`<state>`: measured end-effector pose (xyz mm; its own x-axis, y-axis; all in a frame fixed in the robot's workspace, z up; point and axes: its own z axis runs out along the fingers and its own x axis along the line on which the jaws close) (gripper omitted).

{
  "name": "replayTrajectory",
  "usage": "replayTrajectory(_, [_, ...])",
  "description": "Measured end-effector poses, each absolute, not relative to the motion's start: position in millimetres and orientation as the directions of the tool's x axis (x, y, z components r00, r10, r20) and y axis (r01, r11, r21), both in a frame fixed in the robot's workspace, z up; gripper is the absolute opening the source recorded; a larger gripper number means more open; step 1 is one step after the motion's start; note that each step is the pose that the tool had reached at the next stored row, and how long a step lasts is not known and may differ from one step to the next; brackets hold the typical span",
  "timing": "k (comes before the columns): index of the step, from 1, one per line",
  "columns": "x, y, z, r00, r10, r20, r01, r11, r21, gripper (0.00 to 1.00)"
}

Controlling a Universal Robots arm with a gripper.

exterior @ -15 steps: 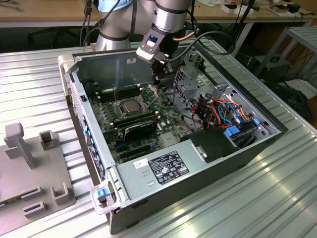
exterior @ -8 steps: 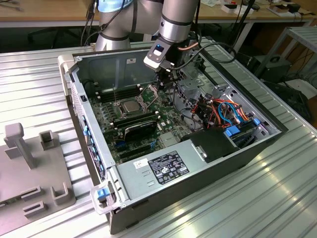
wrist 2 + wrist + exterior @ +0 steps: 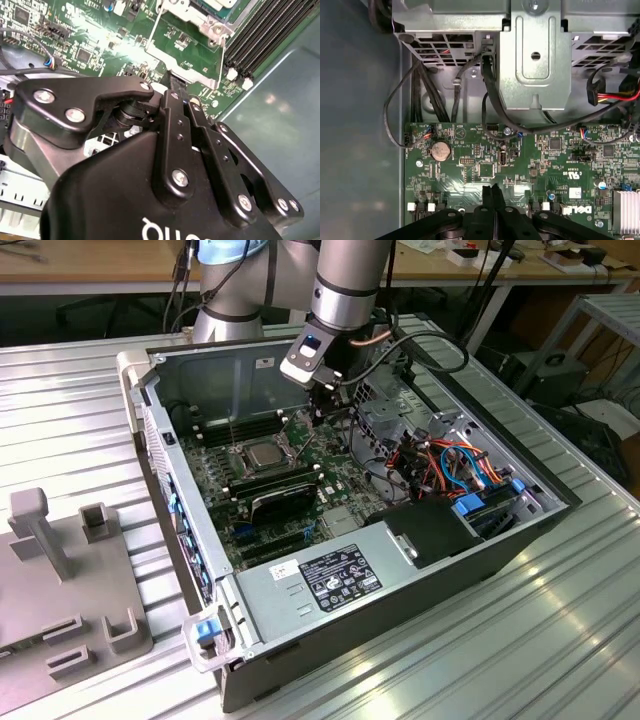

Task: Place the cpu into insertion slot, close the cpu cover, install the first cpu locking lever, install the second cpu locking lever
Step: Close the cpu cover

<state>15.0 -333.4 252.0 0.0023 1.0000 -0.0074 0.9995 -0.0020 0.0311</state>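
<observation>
I am holding my pincer (image 3: 169, 80) with its fingertips pressed together, and I am seeing nothing between them in both wrist views (image 3: 491, 189). In the exterior view the pincer (image 3: 322, 412) is hanging in the upper centre of the frame, low over the green circuit board (image 3: 330, 465) inside the open computer case (image 3: 205, 570).

In the second wrist view, the fingertips are sitting just beside the free edge of the cpu cover (image 3: 192, 17). The cover is standing open, and the green board is showing through its square window. I cannot tell whether the tips are touching the cover.

Beyond the cover, the cpu (image 3: 264, 453) is lying flat in the insertion slot (image 3: 238, 453), silvery top up, slightly toward the exterior view's left of the pincer. The black memory slots (image 3: 260, 35) are running alongside it.

In the first wrist view, a round coin battery (image 3: 440, 150) is sitting on the board, and a grey metal drive cage (image 3: 535, 60) with black cables is standing past it.

The power supply (image 3: 330, 575) is filling the case's lower centre. The case is resting on a ribbed metal table (image 3: 560, 630), and a grey fixture block (image 3: 60, 580) is lying at lower left.
</observation>
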Motion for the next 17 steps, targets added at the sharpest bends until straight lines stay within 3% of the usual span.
replayTrajectory(17, [-17.0,-332.6,249.2,0.002,1.0,-0.007,1.0,-0.002,0.031,0.11])
